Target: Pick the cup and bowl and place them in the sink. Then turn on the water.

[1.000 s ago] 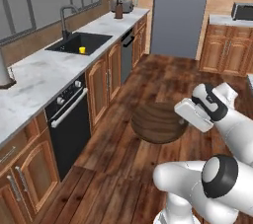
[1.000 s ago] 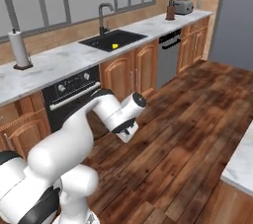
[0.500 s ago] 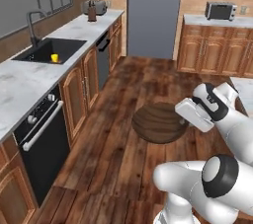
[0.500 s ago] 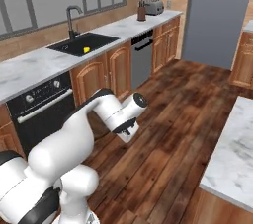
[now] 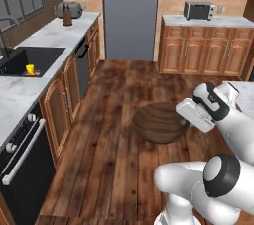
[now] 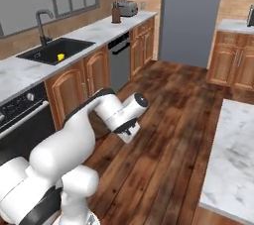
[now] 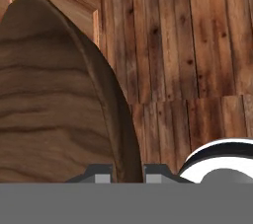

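- Between the earlier pictures and now, the whole scene has been shifted in both base views, so the base has been driven; the counter run is now seen further along, with the sink (image 5: 31,60) nearer the left edge of the left base view.
- Relative to the arm, the bowl (image 5: 159,122) has been kept in the same place, held out in front of the hand above the wooden floor (image 5: 119,159).
- The gripper (image 7: 127,172) is seen clamped on the bowl's rim in the hand view: one dark fingertip is on each side of the rim edge, and the bowl's grained brown wall fills the left part of that view.
- In the left base view the bowl is seen as a wide dark disc just left of the white hand, well apart from the counter (image 5: 30,95).
- The cup (image 5: 30,70) is seen standing inside the black sink basin, near its front wall; in the right base view it shows as a small yellow spot (image 6: 60,57) in the basin.
- The black faucet (image 6: 41,24) is seen standing behind the basin.
- A toaster (image 5: 69,9) is seen at the far end of the counter, and a microwave (image 5: 198,10) on the counter across the room.
- A dishwasher (image 6: 119,60) is set under the counter just past the sink.
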